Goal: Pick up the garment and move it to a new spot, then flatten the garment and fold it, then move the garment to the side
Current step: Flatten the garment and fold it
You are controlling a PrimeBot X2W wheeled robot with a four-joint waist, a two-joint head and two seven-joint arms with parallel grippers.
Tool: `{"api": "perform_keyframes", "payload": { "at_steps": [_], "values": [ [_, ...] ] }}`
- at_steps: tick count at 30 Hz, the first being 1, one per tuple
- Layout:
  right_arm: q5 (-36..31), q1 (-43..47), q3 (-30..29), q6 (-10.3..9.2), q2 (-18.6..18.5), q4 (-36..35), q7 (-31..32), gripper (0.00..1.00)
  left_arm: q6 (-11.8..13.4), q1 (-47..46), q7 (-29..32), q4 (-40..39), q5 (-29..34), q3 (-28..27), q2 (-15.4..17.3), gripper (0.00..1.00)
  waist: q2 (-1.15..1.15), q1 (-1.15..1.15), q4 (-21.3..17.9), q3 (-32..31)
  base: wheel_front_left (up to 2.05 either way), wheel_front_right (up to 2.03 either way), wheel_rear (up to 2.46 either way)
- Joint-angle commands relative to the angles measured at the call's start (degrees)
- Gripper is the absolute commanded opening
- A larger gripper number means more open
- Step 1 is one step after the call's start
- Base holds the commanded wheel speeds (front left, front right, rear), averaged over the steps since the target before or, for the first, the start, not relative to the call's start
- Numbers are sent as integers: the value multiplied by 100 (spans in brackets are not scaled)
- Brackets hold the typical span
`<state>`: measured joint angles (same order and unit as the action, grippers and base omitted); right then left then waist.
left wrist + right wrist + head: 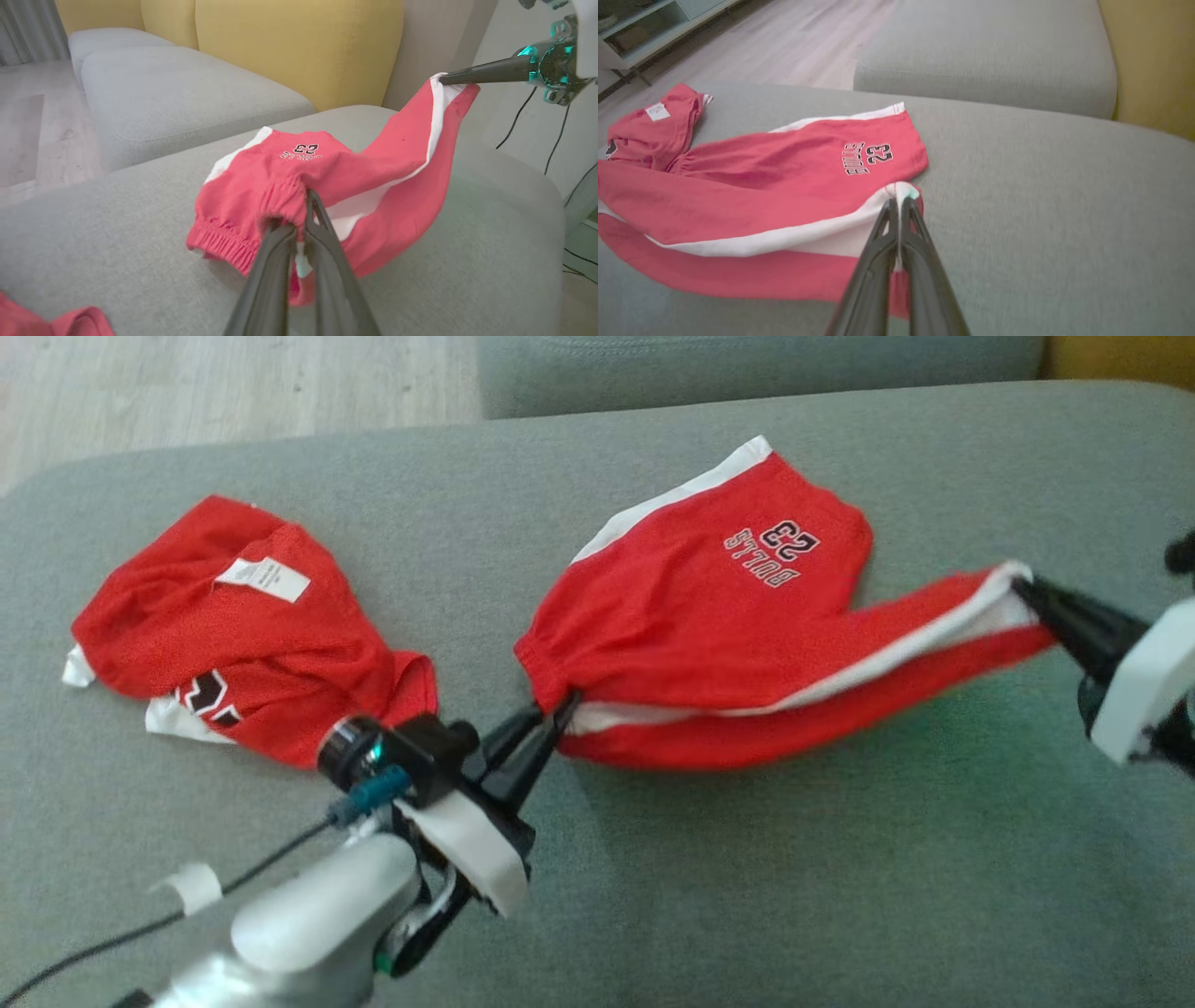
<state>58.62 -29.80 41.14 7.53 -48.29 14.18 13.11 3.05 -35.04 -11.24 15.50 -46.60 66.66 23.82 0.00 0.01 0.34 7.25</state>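
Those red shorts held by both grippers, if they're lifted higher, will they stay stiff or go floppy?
Probably floppy: the red shorts sag onto the couch between the left gripper and right gripper. Likely light, since two thin fingertip pinches hold part of them up. The gathered waistband may bunch rather than lie flat.

You can't see one jaw's tip on the left gripper (pixel 558 711): the red garment with white side stripes (pixel 709 607) bunches over it. The right gripper (pixel 1027 584) is blurry and cut off at the edge.
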Motion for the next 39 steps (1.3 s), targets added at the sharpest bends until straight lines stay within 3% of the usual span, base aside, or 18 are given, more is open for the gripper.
{"api": "perform_keyframes", "payload": {
  "at_steps": [1, 9, 18, 39],
  "values": [
    [-120, -217, -145, -4, -70, -86, -57, 0, 35, -376, -43, -150, -38, -297, 178, 0, 0, -1, 79, 89, 0, 0, 0],
    [-692, -910, -182, -4, 309, 255, -8, 0, -5, -825, -34, 84, -53, -478, 65, 0, 0, -1, 301, 494, 0, 0, 0],
    [-1237, -1836, 77, -4, 601, 935, -200, 0, -160, -1367, -170, 757, -57, -684, -294, 0, 0, -1, 556, 1129, 0, 0, 0],
    [-1998, -3379, 939, -4, 999, 2782, -866, 0, -563, -2049, -371, 1873, 313, -997, -1048, 0, 0, -1, 981, 1878, 0, 0, 0]
  ]
}}
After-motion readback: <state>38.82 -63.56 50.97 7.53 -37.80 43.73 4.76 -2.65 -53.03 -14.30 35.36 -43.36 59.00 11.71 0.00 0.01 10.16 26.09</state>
